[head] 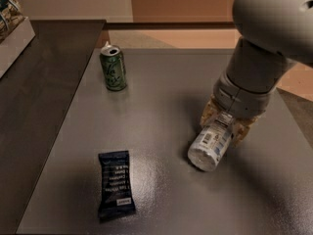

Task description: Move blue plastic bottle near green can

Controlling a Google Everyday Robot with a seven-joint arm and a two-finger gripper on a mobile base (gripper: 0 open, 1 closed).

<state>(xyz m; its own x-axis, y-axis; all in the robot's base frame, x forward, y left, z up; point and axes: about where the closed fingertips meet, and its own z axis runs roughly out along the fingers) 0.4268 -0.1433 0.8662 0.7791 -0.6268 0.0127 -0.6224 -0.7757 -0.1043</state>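
The blue plastic bottle (pixel 209 146) lies on its side on the grey table, right of centre, its base pointing toward the camera and its cap end hidden under the arm. My gripper (pixel 225 122) comes down from the large grey arm and its tan fingers (pixel 210 114) press on both sides of the bottle's far end. The green can (pixel 113 67) stands upright at the table's back left, well apart from the bottle, its silver top and tab showing.
A flat dark blue snack wrapper (pixel 116 184) lies at the front left of the table (pixel 161 106). A darker counter (pixel 39 92) adjoins the left side, with a white box (pixel 14 38) at its back corner.
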